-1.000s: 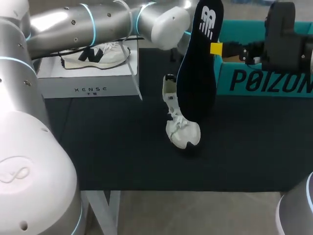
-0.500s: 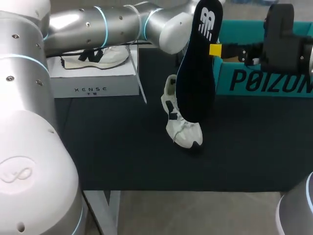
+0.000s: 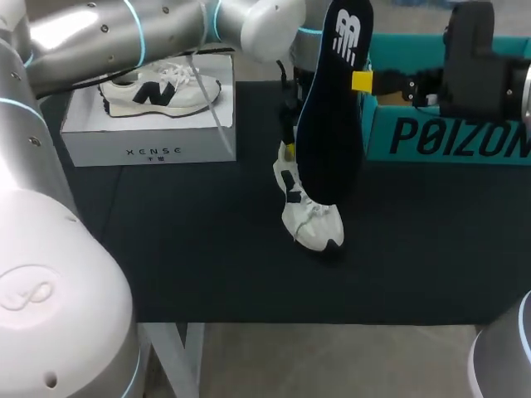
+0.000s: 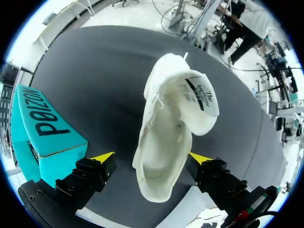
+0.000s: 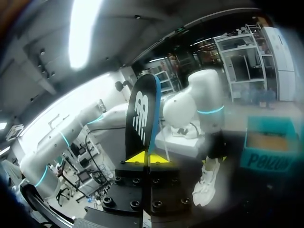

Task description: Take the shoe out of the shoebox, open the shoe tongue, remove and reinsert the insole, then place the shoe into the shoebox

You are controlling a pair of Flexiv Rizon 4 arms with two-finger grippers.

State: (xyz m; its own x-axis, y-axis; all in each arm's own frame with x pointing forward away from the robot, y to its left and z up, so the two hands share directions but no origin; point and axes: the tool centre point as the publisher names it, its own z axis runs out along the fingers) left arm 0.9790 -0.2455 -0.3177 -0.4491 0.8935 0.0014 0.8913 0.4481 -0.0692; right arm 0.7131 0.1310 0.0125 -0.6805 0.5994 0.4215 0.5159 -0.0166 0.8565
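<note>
Right gripper (image 5: 142, 157): jaws clenched on the insole (image 5: 140, 114), the two yellow tips pressed together on its edge near the end that carries the logo. The insole is dark. In the head view it is held off the table (image 3: 182, 249), standing on end with the logo end uppermost and its lower end in line with the shoe. Whether that end touches the shoe cannot be told.

Left gripper (image 4: 151, 156): jaws released, fingers spread wide either side of the shoe (image 4: 166, 142). One tip is just beside the shoe's side and the other is apart from it, with bare table between. The gripper hangs over the heel end and looks down into the opening.

Shoe: white, resting on its sole near the middle of the table, heel toward the far edge, toe toward the near edge. The tongue (image 4: 199, 95) is turned forward over the laces and the opening is exposed. The shoe is outside the shoebox.

Shoebox (image 3: 448, 137): teal, at the table's far right corner, well apart from the shoe.

White box (image 3: 149, 149): at the table's far left corner, with a second shoe (image 3: 158, 91) lying on its side on it.
</note>
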